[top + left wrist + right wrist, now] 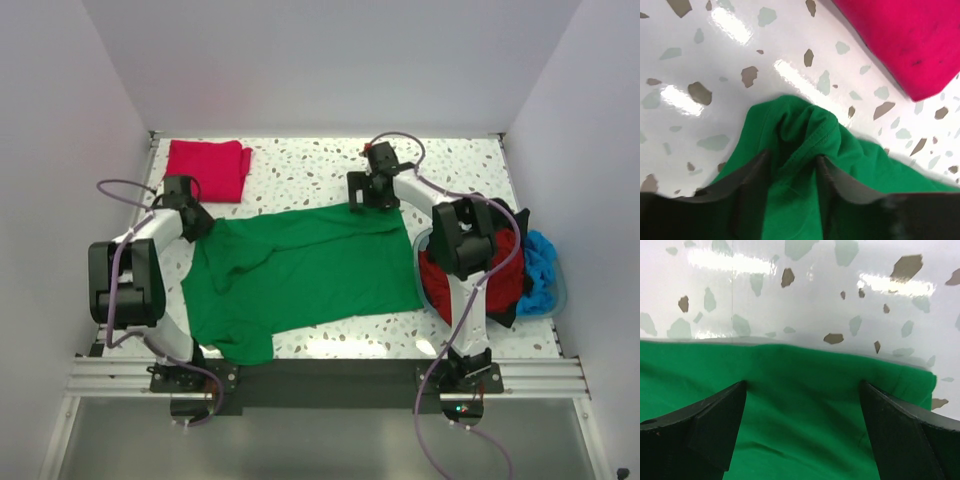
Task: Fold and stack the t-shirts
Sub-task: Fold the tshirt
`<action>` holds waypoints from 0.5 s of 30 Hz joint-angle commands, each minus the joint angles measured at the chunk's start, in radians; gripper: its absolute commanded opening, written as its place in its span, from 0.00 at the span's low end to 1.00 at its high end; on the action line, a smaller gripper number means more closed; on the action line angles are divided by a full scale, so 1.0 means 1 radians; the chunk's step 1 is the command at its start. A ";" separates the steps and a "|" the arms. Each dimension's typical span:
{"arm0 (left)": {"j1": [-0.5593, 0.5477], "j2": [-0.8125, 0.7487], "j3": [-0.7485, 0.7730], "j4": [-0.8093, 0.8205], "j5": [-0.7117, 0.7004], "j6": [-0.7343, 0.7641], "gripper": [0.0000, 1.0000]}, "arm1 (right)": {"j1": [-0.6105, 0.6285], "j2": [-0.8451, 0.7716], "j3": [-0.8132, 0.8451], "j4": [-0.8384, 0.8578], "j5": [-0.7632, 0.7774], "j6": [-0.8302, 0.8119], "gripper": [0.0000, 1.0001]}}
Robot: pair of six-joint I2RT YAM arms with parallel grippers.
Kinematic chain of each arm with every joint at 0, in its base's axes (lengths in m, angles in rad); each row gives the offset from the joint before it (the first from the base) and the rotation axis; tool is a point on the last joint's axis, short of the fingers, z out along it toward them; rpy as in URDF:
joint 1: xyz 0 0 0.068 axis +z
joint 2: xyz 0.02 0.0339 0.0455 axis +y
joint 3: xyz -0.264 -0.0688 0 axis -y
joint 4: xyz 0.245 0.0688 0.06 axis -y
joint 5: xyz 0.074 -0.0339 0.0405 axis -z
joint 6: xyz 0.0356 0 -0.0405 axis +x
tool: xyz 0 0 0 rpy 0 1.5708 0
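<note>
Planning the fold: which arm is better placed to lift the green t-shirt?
Probably left: the left gripper pinches bunched cloth of the green t-shirt; the right gripper is open above its far edge.

We record bright, even light from above in the overhead view; the white walls (330,60) read pale, and the near strip of the table (300,160) is close to overexposed. Shadows there are soft and short. Both wrist views show elongated white glare streaks on the glossy tabletop. The fingers of the left gripper (791,156) and the right gripper (803,385) are dark and blurred at the frame bottom. The green t-shirt (805,130) is sharp, with 1 thin shadow line along its far edge in the right wrist view.
</note>
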 commanded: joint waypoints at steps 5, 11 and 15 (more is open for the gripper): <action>0.016 0.087 0.017 0.123 0.071 0.020 0.14 | -0.024 0.048 0.047 0.019 -0.008 0.037 0.99; 0.037 0.057 0.012 0.042 -0.058 -0.027 0.06 | -0.058 0.060 0.038 0.001 0.035 0.072 0.99; 0.047 0.000 0.003 -0.043 -0.159 -0.070 0.16 | -0.078 0.057 0.027 0.005 0.038 0.077 0.99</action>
